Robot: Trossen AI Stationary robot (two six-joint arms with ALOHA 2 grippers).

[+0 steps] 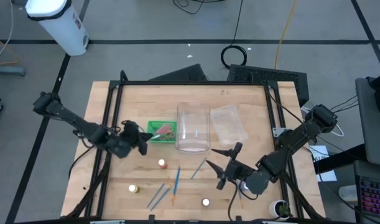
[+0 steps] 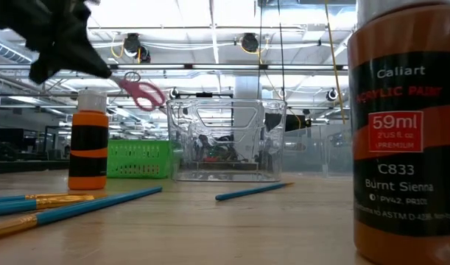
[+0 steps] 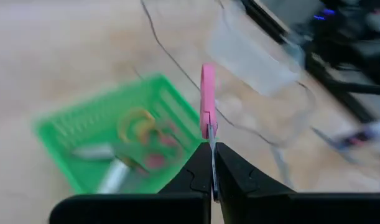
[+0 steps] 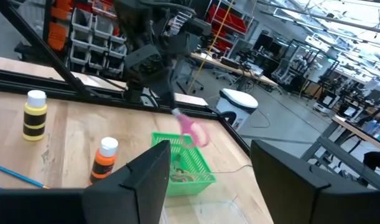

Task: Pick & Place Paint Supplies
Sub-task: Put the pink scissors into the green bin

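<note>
Pink-handled scissors point(image 3: 206, 93) pinched in left claw point(image 3: 213, 163) above green basket point(image 1: 153, 134); right claw point(image 1: 225, 167) spread, empty; brushes, bottles left on bench point(image 1: 252, 112).

- Three paint bottles: one orange, one yellow, one burnt sienna point(image 1: 206, 202).
- Brushes: one blue brush lying alone point(image 1: 198, 169); a crossed cluster of blue and orange brushes point(image 1: 166, 190), probably four, too thin to count surely; one orange brush apart point(image 1: 238, 198).
- One pair of pink-handled scissors point(image 3: 207, 93) in the air; more handle loops in the basket, blurred beyond counting.
- One green basket point(image 1: 153, 126).
- One clear bin point(image 1: 193, 129).
- A second clear bin point(image 1: 229, 123).
</note>
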